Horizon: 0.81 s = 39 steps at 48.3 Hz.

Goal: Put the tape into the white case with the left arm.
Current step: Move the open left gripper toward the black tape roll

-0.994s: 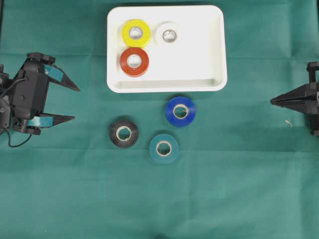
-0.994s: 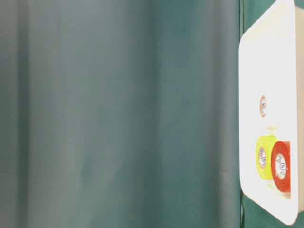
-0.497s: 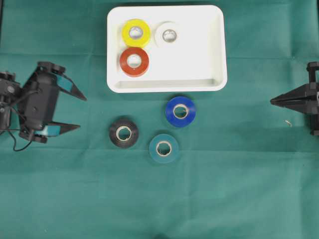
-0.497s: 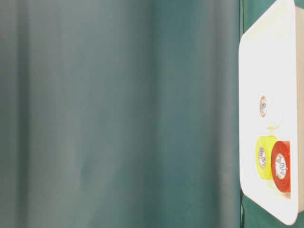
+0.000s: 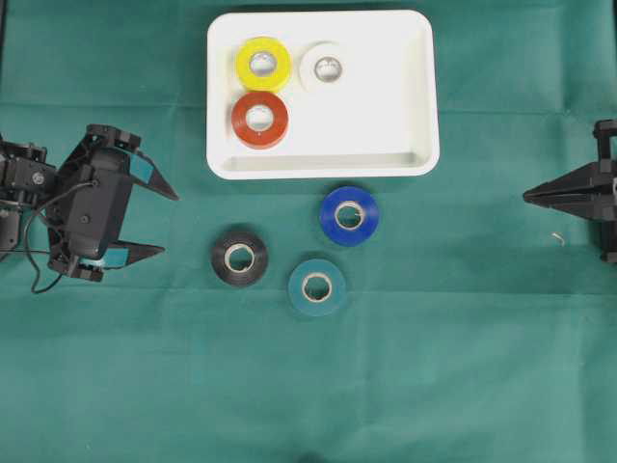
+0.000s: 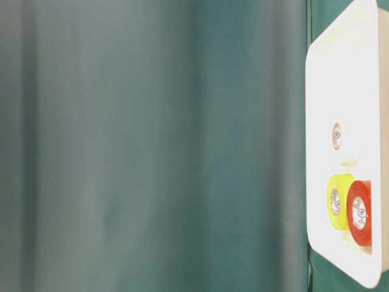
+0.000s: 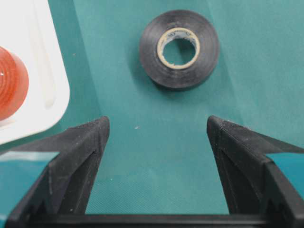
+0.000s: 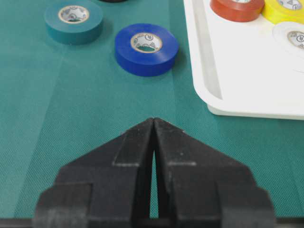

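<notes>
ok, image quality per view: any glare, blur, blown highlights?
Overhead: even light, sharp, soft shadows. Table-level: white case blown out, white roll nearly lost, cloth a soft blur. Left wrist: fingers soft, black roll sharp. Right wrist: far rolls slightly soft.

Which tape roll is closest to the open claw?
The black roll. It lies on the cloth right ahead of the open left gripper; the blue and teal rolls lie farther off.

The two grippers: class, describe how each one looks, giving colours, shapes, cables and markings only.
The left gripper is black, with a boxy lattice-framed body, two long pointed fingers each carrying a teal band, and a thin black cable looping off its rear. The right gripper is all black with no teal bands; its fingers taper to one sharp point, and no cable shows on it.
</notes>
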Tool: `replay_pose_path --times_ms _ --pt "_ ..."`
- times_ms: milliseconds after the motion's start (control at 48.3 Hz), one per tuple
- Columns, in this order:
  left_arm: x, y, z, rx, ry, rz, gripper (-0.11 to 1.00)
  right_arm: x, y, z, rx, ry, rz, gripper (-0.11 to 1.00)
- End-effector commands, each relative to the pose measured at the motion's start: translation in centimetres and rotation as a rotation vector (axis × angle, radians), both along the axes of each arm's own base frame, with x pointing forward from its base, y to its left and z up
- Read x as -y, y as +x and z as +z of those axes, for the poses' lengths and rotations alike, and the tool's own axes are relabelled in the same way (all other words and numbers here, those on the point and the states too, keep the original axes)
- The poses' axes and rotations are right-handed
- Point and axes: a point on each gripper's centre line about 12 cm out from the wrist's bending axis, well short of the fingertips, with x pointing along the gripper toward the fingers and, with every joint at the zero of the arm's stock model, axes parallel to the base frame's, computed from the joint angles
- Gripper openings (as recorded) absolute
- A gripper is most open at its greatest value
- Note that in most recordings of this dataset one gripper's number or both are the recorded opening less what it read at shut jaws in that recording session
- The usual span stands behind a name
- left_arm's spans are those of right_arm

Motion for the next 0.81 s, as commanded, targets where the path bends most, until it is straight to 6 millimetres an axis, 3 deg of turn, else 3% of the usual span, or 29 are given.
replay_pose_path --times_ms 0,228,787 --pt "0.2 0.7 0.9 0.033 -0.005 -0.002 0.82 0.0 0.2 0.4 0.014 0.000 -0.001 -0.09" --pt "0.3 2.1 0.7 0.032 -0.005 -0.002 0.82 0.0 0.2 0.5 0.015 0.000 -0.003 -0.09" --pt "1.9 8.0 -1.4 -0.053 0.008 -0.038 0.82 0.0 0.2 0.4 0.014 0.000 -0.003 -0.09"
